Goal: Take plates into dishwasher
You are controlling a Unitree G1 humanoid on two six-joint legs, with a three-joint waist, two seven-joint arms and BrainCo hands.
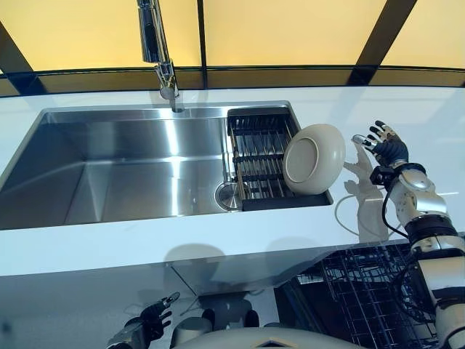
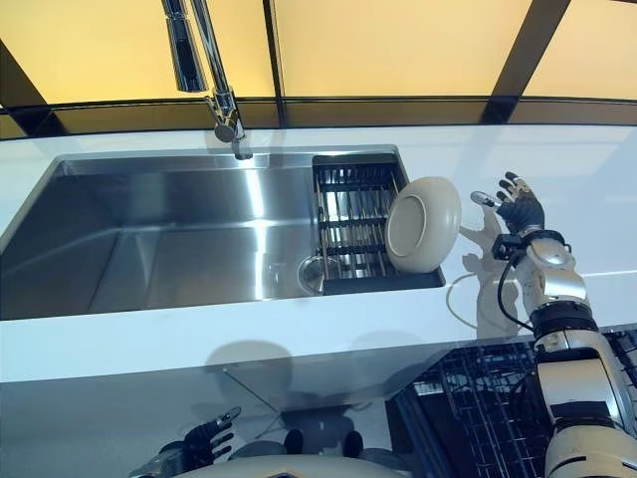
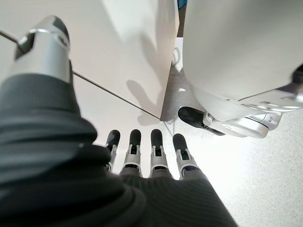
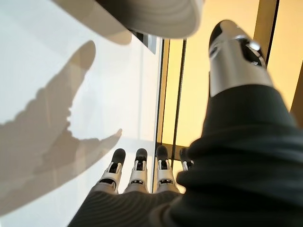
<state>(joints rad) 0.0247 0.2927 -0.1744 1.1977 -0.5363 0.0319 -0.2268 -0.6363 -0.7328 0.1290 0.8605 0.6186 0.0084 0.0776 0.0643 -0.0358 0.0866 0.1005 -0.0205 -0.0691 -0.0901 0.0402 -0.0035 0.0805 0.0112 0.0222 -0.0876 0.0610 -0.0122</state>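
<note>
so the plate [image 1: 314, 158] is a cream, deep-ish one standing on edge in the dark dish rack [image 1: 259, 156] at the right end of the sink [image 1: 116, 167], leaning with its underside facing into the basin. right hand [image 1: 383, 144] is up over the white tabletop [image 1: 407, 109] just beside the plate, fingers straight and spread, holding nothing, not touching it yet. left hand [image 1: 151, 318] is way down low below the counter edge, fingers relaxed and empty, just idle.

handling-wise my guess: it looks like glazed ceramic, so stiff, a bit heavy for its size, slick, and it'll chip or break if it knocks the steel sink or the faucet [image 1: 156, 51]. since it's on edge, the rim is the only real place to grab, thumb on one face and fingers on the other, probably at the upper right part of the rim nearest the hand. a light pinch could let it swivel or slip, so it wants a firm grip.

the dishwasher rack [image 1: 370, 291] shows open under the tabletop on the right, so it's lift clear of the dish rack, then down and in.
</note>
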